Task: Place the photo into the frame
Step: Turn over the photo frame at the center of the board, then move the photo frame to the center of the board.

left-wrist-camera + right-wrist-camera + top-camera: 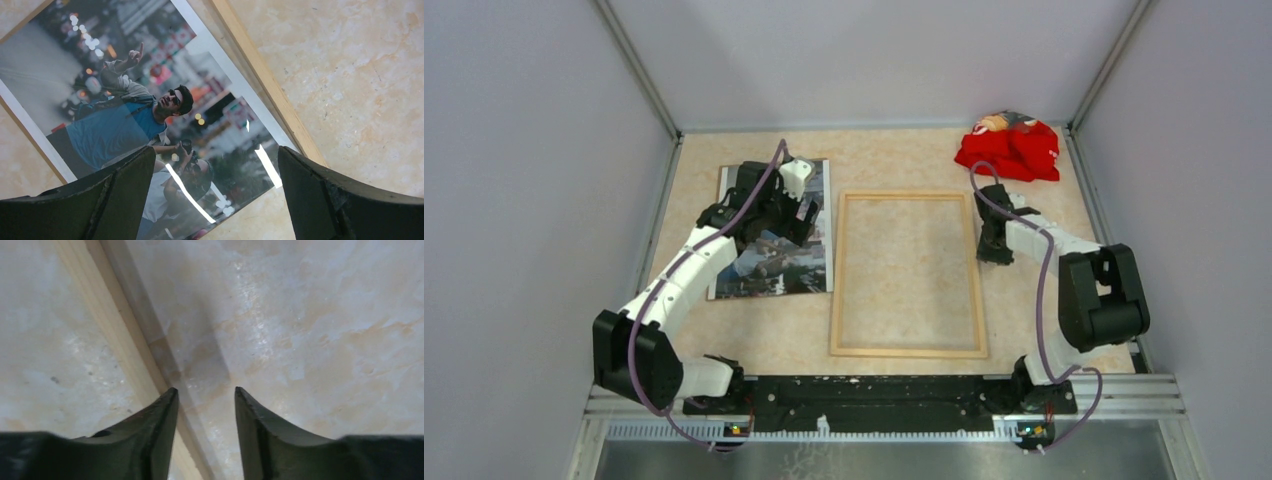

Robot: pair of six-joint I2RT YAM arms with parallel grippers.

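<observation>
Near edge first: the two arm bases sit side by side. Just past them the frame [909, 351] lies flat in the middle of the desk [894, 160], its long sides running away from us and the marbled top showing through it. Left of it, just beside its left rail, is the photo [774, 272], flat and face up, outside the frame. Over the photo's far half hangs the left pincer [215, 150], fingers spread wide apart and gripping nothing; the man in the blue shirt shows in the gap. Across the frame, the right pincer [205, 389] is down low at the far half of the right rail. Its fingers are partly apart with only desk between them, and one fingertip is over the wooden edge. In the far right corner lies a crumpled red bundle [1009, 150].
</observation>
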